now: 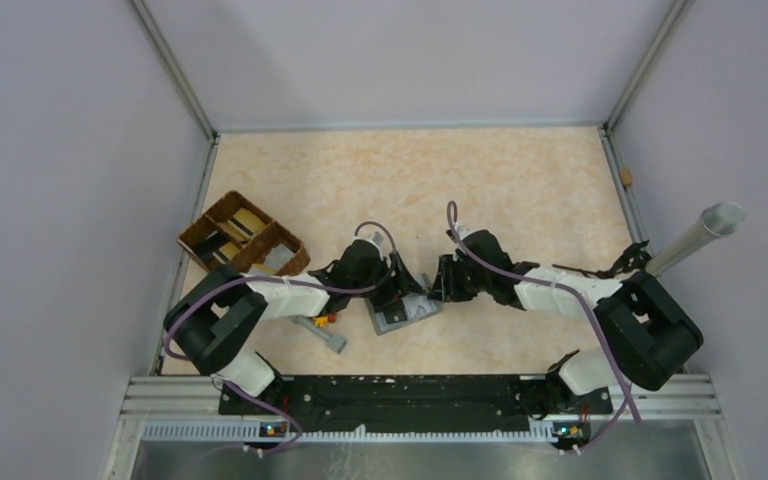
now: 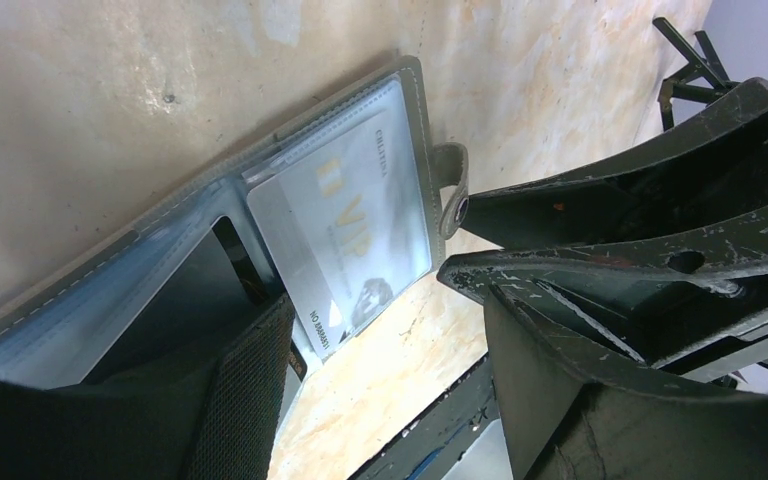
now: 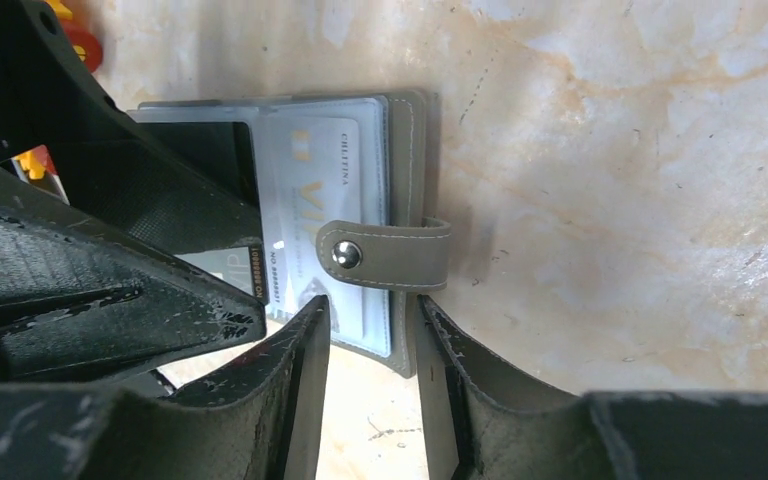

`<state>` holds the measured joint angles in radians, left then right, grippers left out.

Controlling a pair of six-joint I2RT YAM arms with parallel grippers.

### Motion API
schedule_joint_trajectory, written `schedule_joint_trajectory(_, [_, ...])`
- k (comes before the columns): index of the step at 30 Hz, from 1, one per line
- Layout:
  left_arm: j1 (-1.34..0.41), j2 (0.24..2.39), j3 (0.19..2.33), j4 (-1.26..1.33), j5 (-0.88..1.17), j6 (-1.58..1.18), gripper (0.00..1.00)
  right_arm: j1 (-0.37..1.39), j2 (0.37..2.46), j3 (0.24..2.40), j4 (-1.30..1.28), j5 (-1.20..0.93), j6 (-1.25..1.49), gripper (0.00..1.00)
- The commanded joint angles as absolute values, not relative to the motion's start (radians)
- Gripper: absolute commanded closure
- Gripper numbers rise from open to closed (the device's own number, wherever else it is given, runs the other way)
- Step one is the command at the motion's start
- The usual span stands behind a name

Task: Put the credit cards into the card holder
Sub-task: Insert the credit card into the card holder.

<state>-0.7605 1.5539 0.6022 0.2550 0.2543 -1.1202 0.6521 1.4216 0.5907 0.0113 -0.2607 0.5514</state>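
The grey card holder (image 1: pixel 400 316) lies open on the table between both grippers. A pale VIP credit card (image 2: pixel 350 225) sits in its clear right pocket (image 3: pixel 322 190), and a dark card (image 2: pixel 185 300) lies on the left page. The strap with its snap (image 3: pixel 385 255) is folded over the right edge. My left gripper (image 2: pixel 390 400) is open, with one finger (image 2: pixel 230 400) resting over the dark card and left page. Just off the holder's near corner, my right gripper (image 3: pixel 370 340) stands open with its tips on either side of the corner. A long grey bar (image 1: pixel 328 336) lies on the table.
At the left stands a brown woven tray (image 1: pixel 210 222) holding more cards. Next to the loose grey bar is a small orange toy (image 1: pixel 326 318). A grey tube (image 1: pixel 698 234) leans at the right wall. The two grippers are close together over the holder.
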Motion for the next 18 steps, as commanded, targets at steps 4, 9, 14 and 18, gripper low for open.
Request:
schedule_joint_trajectory(4, [-0.774, 1.581, 0.606, 0.299, 0.229, -1.137, 0.29, 0.652, 1.4, 0.578, 0.043, -0.241, 0.59, 0.58])
schedule_joint_trajectory(9, [-0.782, 1.593, 0.613, 0.312, 0.215, -1.141, 0.29, 0.653, 1.393, 0.563, 0.023, -0.213, 0.595, 0.55])
schedule_joint_trajectory(14, [-0.786, 1.615, 0.619, 0.338, 0.221, -1.155, 0.29, 0.652, 1.393, 0.549, 0.035, -0.223, 0.601, 0.55])
schedule_joint_trajectory(18, [-0.797, 1.615, 0.633, 0.345, 0.211, -1.156, 0.29, 0.652, 1.4, 0.538, 0.057, -0.24, 0.611, 0.55])
